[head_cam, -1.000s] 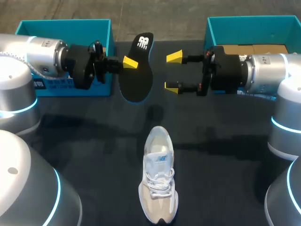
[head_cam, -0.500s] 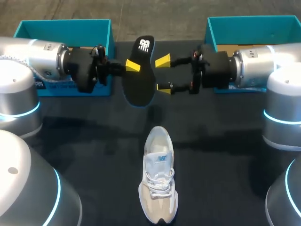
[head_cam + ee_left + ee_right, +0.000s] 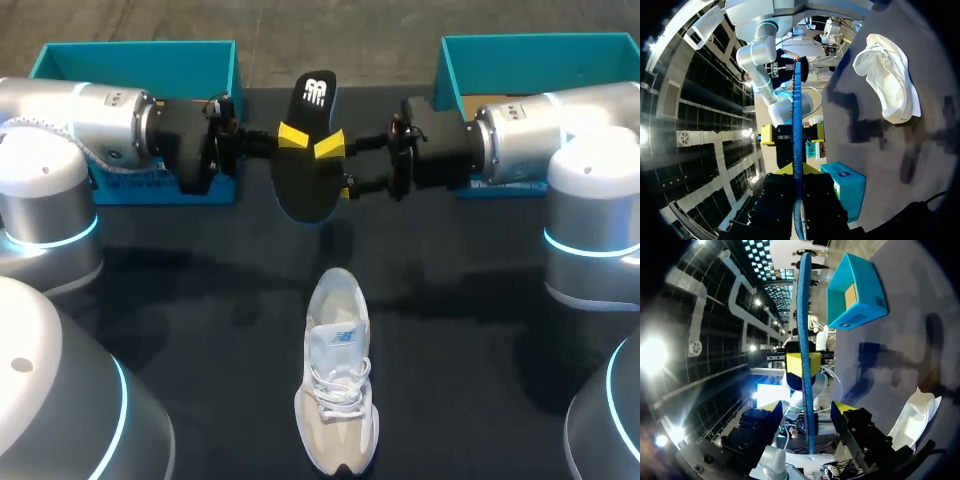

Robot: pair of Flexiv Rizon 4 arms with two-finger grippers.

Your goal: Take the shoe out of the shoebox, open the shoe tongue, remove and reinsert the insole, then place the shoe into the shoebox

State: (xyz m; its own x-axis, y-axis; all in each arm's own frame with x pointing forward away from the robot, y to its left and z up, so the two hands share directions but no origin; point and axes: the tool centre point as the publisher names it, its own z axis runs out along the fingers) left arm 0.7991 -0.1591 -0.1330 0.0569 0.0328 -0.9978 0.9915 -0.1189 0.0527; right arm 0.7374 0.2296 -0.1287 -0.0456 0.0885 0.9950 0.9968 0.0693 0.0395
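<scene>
**Head view.** The left gripper (image 3: 291, 135), entering from the left, held the black insole (image 3: 303, 178) in the air above the far part of the dark table (image 3: 480, 330). Its fingers were pinched on the insole, with one yellow tip lying on the upper face. The right gripper (image 3: 337, 168), entering from the right, met the insole from the opposite side with its fingers spread. One of its tips showed over the insole and the other at the insole's edge.

The insole hung between two boxes. The left teal box (image 3: 135, 55) stood behind the left arm. The right teal box (image 3: 540, 45), with brown cardboard (image 3: 540, 103) inside, stood behind the right arm. The white shoe (image 3: 338, 400) stood on its sole on the table, laces up and toe toward the robot. It was well apart from the insole and outside both boxes.

**Left wrist view.** The insole appeared edge-on as a thin blue line running out from between the left gripper's fingers, which pressed on it from both faces. The shoe lay on the table off to one side.

**Right wrist view.** The insole, again edge-on, stood between the right gripper's yellow fingertips (image 3: 771, 409), with a gap visible on each side, so neither tip touched it. Farther along the insole, the left gripper's yellow tips clamped it from two sides. Part of the shoe showed beside the right gripper.
</scene>
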